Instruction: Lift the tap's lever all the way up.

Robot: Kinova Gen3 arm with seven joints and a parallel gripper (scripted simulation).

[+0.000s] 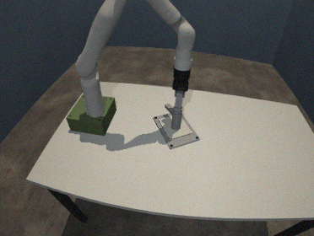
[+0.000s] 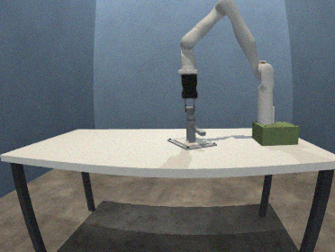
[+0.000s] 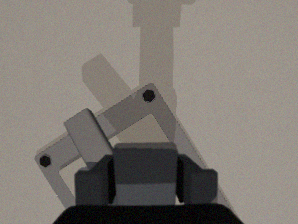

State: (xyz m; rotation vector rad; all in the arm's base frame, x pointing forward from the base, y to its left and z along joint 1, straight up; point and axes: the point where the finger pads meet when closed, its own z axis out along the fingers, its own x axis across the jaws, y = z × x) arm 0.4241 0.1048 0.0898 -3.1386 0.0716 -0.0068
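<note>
Behind end effector (image 3: 145, 187), lever's (image 3: 145, 165) base.

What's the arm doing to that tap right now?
Gripper shut on lever, straight above tap. Lever stands upright. Nothing in the way.

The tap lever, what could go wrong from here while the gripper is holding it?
The gripper is shut on the lever, which stands upright above the tap body. Pulling further might strain the hinge or slip the fingers off. The thin base plate might shift on the table.
</note>
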